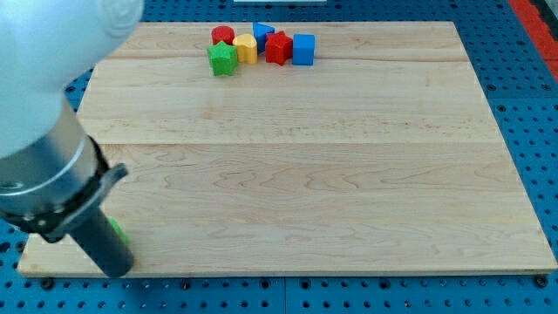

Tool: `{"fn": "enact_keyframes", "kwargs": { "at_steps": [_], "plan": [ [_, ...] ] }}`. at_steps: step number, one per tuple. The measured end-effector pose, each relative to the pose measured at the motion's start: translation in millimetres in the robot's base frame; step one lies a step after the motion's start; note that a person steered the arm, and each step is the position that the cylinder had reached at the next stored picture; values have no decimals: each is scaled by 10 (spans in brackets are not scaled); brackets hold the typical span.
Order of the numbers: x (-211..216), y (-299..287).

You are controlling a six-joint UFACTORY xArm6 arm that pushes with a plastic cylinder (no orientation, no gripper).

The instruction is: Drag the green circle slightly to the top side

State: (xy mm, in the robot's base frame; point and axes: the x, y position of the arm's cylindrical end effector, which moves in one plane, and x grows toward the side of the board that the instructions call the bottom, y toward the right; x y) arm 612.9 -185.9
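Observation:
The green circle (117, 231) shows only as a small green sliver near the board's bottom left corner; the rest is hidden behind my arm. The dark rod comes down from the view's left, and my tip (119, 270) sits at the board's bottom edge, just below the green sliver and right next to it. I cannot tell whether they touch.
A cluster of blocks sits at the board's top: a red circle (223, 35), a green star (223, 59), a yellow block (246, 49), a blue block (263, 34), a red star (278, 47) and a blue cube (303, 49). The wooden board (314, 174) lies on a blue pegboard.

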Motion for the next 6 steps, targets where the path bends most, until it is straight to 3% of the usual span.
{"fn": "enact_keyframes", "kwargs": {
  "at_steps": [2, 4, 6],
  "plan": [
    [-432, -311],
    [-607, -311],
    [-567, 186]
  ]
}}
